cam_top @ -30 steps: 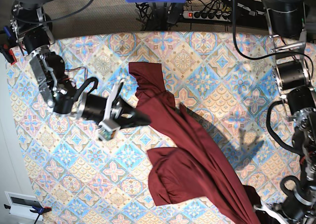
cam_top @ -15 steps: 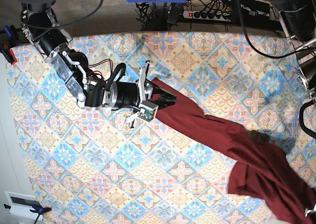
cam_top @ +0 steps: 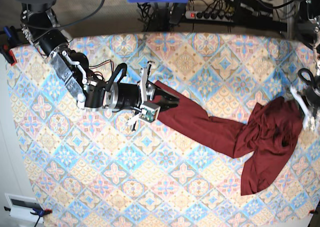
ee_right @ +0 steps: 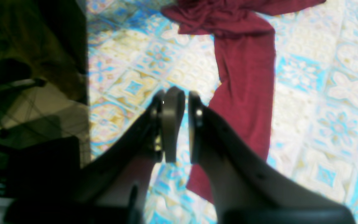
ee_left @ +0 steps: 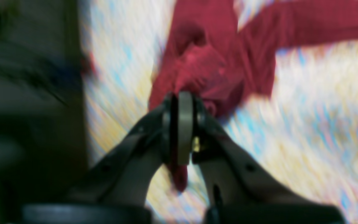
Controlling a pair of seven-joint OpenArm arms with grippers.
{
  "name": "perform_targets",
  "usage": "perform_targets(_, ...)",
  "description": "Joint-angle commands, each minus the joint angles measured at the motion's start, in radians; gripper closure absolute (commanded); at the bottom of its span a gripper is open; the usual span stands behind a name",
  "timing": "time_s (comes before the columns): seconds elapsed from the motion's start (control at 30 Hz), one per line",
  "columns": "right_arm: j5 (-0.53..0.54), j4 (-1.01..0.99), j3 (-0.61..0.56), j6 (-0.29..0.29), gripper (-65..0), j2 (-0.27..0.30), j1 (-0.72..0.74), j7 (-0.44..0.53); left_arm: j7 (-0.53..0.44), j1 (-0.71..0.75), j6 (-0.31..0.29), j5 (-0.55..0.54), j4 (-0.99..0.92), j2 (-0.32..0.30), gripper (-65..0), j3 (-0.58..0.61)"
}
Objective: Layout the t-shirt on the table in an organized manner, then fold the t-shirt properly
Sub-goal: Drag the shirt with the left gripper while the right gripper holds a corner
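**Base view: shirt strung out between your two arms**

Base view had the t-shirt (cam_top: pixel 220 129) stretched as a long band across the table (cam_top: pixel 100 187), running from about 9 o'clock of centre out to 3 o'clock. The bulk of it was bunched near the table's 3 o'clock edge, with a flap hanging down toward 5 o'clock.

Your right gripper (cam_top: pixel 167 101) was raised well above the table, pointing toward 3 o'clock, tips at the narrow end of the band. In the right wrist view the right gripper (ee_right: pixel 186 124) showed a slim gap between its fingers (ee_right: pixel 172 124), nothing visibly clamped in it. The cloth strip ran just beside the far finger and on up to 12 o'clock, where it crumpled. Whether the tips touched the fabric, you couldn't tell.

Your left gripper (cam_top: pixel 304 107) sat at the 3 o'clock edge, right at the bunched fabric. The left wrist view was blurred, but the left gripper (ee_left: pixel 182 130) had its fingers (ee_left: pixel 185 124) pressed together on maroon cloth, a tongue of it poking out below them, the rest spreading toward 12 and 2 o'clock.
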Motion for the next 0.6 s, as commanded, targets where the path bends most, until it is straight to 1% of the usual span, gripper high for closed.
perform_targets(0.0,0.025,0.015,0.009,0.008,-5.9,0.004,0.021,0.038,-0.057,-0.001,-0.021,-0.067,0.029,-0.012,-0.1,-0.008)
perform_targets(0.07,0.025,0.015,0.011,0.008,-5.9,0.004,0.021,0.039,-0.057,0.045,-0.035,-0.157,0.029,0.02,-0.1,-0.01)
perform_targets(0.13,0.025,0.013,0.011,0.008,-5.9,0.004,0.023,0.039,-0.057,0.062,-0.035,-0.25,0.027,0.063,-0.1,-0.01)
perform_targets(0.2,0.025,0.012,0.023,0.008,-5.9,0.007,0.023,0.039,-0.046,0.059,-0.035,-0.329,0.027,0.13,-0.1,-0.007)
perform_targets(0.27,0.025,0.013,0.06,0.008,-5.9,0.008,0.021,0.036,-0.002,0.017,-0.035,-0.38,0.027,0.192,-0.1,-0.005)
perform_targets(0.33,0.025,0.01,0.112,0.008,-5.9,0.016,0.02,0.033,0.05,-0.062,-0.037,-0.394,0.018,0.294,-0.1,-0.005)
perform_targets(0.4,0.025,0.01,0.15,0.008,-5.9,0.051,0.02,0.038,0.103,-0.133,-0.038,-0.394,0.013,0.391,-0.1,-0.001)
perform_targets(0.43,0.025,0.012,0.169,0.008,-5.9,0.065,0.02,0.038,0.124,-0.17,-0.04,-0.392,0.012,0.442,-0.1,0.025)
perform_targets(0.5,0.025,0.012,0.187,0.007,-5.9,0.099,0.018,0.038,0.135,-0.222,-0.04,-0.375,0.012,0.517,-0.1,0.111)
perform_targets(0.57,0.025,0.012,0.201,0.007,-5.9,0.123,0.006,0.038,0.136,-0.24,-0.04,-0.305,0.01,0.589,-0.1,0.216)
